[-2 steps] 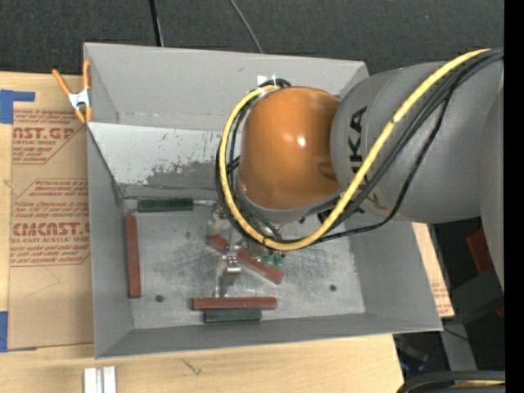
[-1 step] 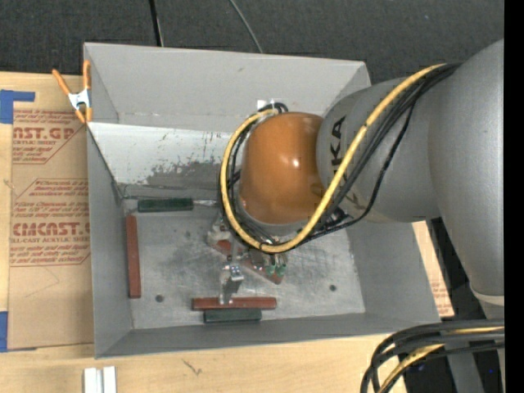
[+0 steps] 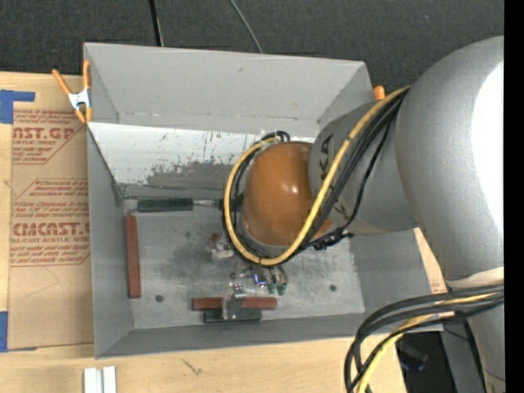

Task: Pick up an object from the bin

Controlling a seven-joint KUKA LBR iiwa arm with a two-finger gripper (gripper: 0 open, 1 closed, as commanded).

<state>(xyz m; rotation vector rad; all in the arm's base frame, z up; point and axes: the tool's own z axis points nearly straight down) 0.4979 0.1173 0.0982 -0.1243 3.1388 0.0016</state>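
Grey sheet metal makes up the bin, and in the camera view you have a mostly bare floor. The left half and the back are clear of the arm, while the right half lies beneath the arm and its rounded orange wrist cover, ringed by yellow and black cables.

The gripper shows below that cover, low over the floor, in the middle of the near part of the bin. You cannot tell from here whether it is wide or narrow, and nothing can be seen held in it.

The nearest thing to it is a short, flat reddish-brown bar, just beside the gripper's tip on the near side. Whether the two touch you cannot tell. The bar lies flat with its long axis running left to right, parallel to the near wall and close to it. A darker short bar lies right against it on the near side, pointing the same way, so there is little room between this pair and the wall.

A small pale and red scrap sits just left of the wrist cover.

A long reddish-brown strip runs front to back by the left wall. A dark green strip lies left to right at the foot of the back wall. Both are well apart from the gripper.
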